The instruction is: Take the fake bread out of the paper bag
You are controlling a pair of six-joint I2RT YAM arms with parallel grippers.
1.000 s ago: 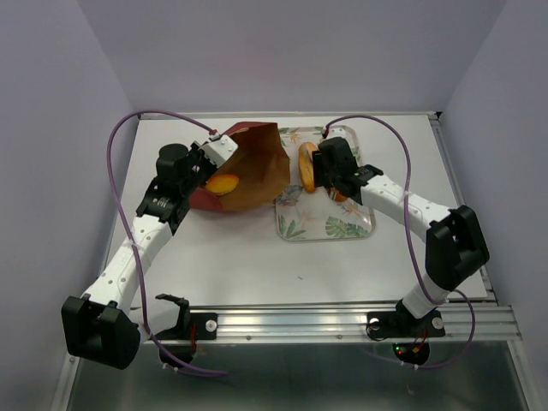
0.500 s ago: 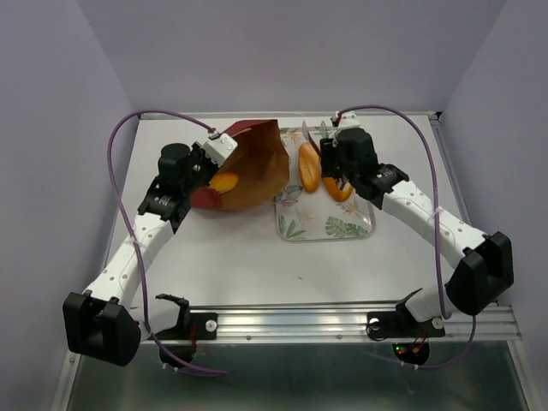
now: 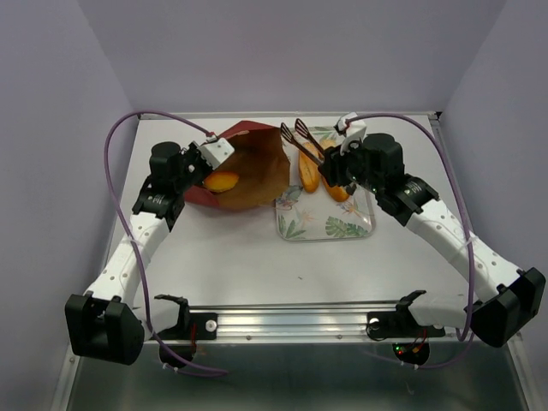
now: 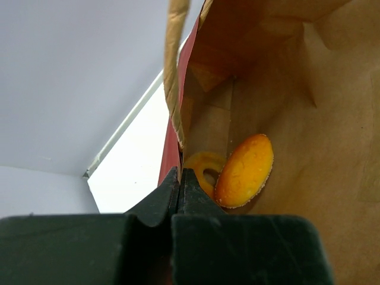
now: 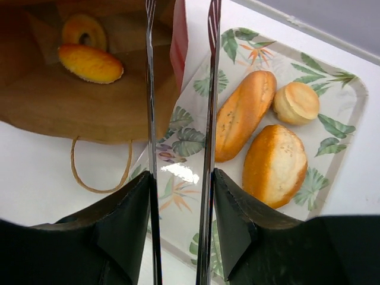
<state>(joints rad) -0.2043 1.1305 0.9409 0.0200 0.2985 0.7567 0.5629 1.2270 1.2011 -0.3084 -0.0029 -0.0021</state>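
The dark red paper bag (image 3: pixel 257 171) lies on its side. My left gripper (image 3: pixel 205 158) is shut on its upper rim (image 4: pixel 175 89) and holds the mouth open. Inside lie an oblong loaf (image 4: pixel 244 171) and a ring bagel (image 4: pixel 202 166); both also show in the right wrist view, the loaf (image 5: pixel 90 63) and the bagel (image 5: pixel 84 29). My right gripper (image 5: pixel 181 178) is shut on metal tongs (image 5: pixel 212 89). The tongs are open and empty, their tips (image 3: pixel 295 133) between bag and tray. A long loaf (image 5: pixel 245 114), a round bun (image 5: pixel 295 102) and a pale piece (image 5: pixel 275 164) lie on the tray.
The leaf-patterned tray (image 3: pixel 330 227) lies right of the bag, touching it. A thin loop handle (image 5: pixel 101 178) of the bag lies on the white table. Purple cables arch over both arms. A metal rail runs along the near table edge.
My right arm has drawn back to the right and risen from the tray; the tongs now stick out up-left, empty. My left gripper still holds the bag rim.
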